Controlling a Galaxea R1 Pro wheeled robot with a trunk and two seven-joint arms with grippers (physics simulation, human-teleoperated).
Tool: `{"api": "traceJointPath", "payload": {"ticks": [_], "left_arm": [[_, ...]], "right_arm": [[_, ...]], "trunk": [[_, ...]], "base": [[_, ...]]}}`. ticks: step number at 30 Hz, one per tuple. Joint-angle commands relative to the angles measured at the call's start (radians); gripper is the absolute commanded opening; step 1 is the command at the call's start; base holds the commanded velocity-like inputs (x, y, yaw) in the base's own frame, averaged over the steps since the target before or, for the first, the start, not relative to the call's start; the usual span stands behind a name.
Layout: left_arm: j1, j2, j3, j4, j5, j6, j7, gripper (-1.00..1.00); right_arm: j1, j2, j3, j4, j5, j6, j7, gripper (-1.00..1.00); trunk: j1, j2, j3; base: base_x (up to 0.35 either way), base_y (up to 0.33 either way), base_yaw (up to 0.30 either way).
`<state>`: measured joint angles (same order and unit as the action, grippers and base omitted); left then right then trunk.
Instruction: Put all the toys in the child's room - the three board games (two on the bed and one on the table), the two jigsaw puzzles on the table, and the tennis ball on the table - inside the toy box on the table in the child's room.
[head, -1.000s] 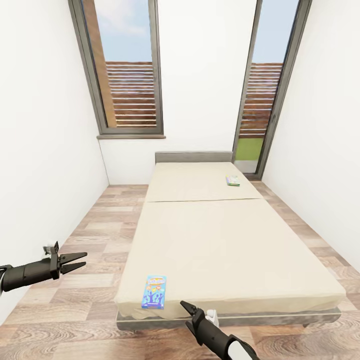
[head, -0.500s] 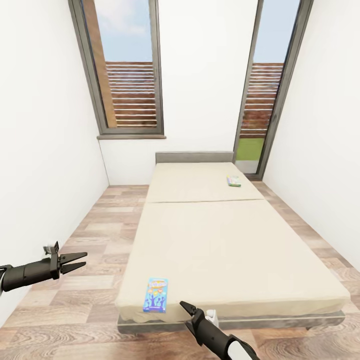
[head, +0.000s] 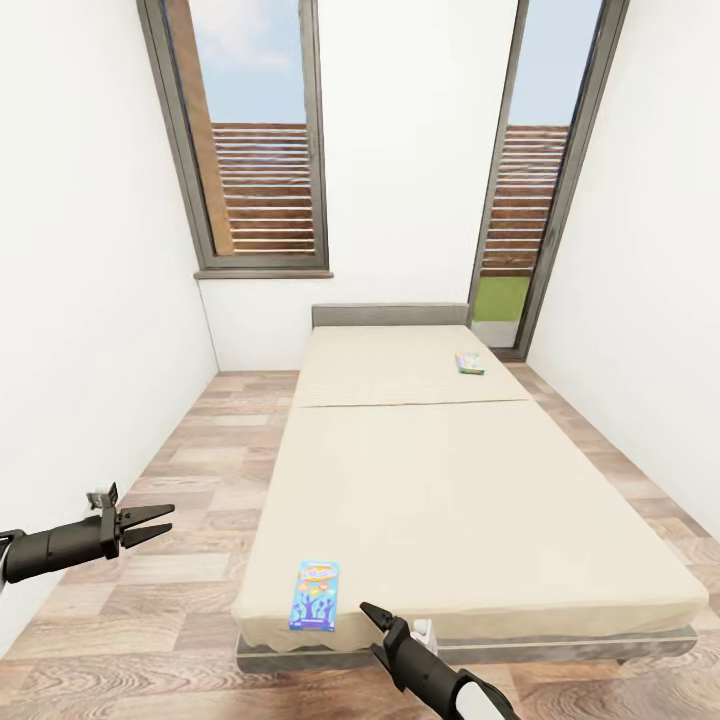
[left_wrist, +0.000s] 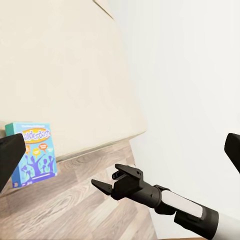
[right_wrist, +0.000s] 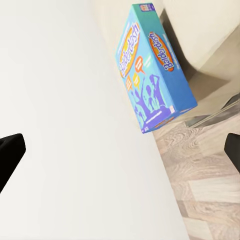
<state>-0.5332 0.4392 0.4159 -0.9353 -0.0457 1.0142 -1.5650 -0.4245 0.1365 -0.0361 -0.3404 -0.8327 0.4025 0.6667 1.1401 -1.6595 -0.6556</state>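
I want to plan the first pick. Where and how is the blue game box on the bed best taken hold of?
Probably by its near short edge, coming from the foot of the bed. The blue game box lies flat close to that edge, so the right gripper, nearest to it, could pinch the thin box there.

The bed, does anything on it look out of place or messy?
Only the two board games: a blue one lies flat at the foot edge of the bed, and a smaller-looking one lies near the headboard. Nothing looks spilled, damaged or askew.

blue board game (head: 314, 595), second board game (head: 468, 362), flat on bed (head: 450, 480)
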Motion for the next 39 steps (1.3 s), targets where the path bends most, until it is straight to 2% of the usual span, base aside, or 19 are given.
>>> {"api": "traceJointPath", "payload": {"ticks": [1,3,29,36,39], "left_arm": [[-0.001,0.0,0.001,0.0,-0.005,0.01,-0.006,1.0],[-0.001,0.0,0.001,0.0,-0.005,0.01,-0.006,1.0],[-0.001,0.001,0.001,0.0,-0.005,0.012,-0.006,1.0],[-0.001,0.001,0.001,0.0,-0.005,0.012,-0.006,1.0],[-0.001,0.001,0.001,0.0,-0.005,0.012,-0.006,1.0]], "right_arm": [[0.0,0.0,-0.003,0.0,-0.005,0.009,0.0,1.0],[0.0,0.0,-0.003,0.0,-0.005,0.009,0.0,1.0],[-0.002,0.002,0.0,0.0,-0.004,0.008,0.002,1.0],[-0.003,0.003,0.002,-0.008,-0.001,0.008,0.002,1.0],[-0.003,0.003,0.015,-0.023,0.005,0.007,0.002,1.0]], "trunk": [[0.0,0.0,-0.001],[0.0,0.0,-0.001],[0.1,-0.182,-0.082],[0.1,-0.182,-0.082],[0.1,-0.182,-0.082]], "base": [[0.005,0.004,0.0],[0.003,0.003,0.0],[0.0,0.0,0.0],[0.0,0.0,0.0],[0.0,0.0,0.0]]}}
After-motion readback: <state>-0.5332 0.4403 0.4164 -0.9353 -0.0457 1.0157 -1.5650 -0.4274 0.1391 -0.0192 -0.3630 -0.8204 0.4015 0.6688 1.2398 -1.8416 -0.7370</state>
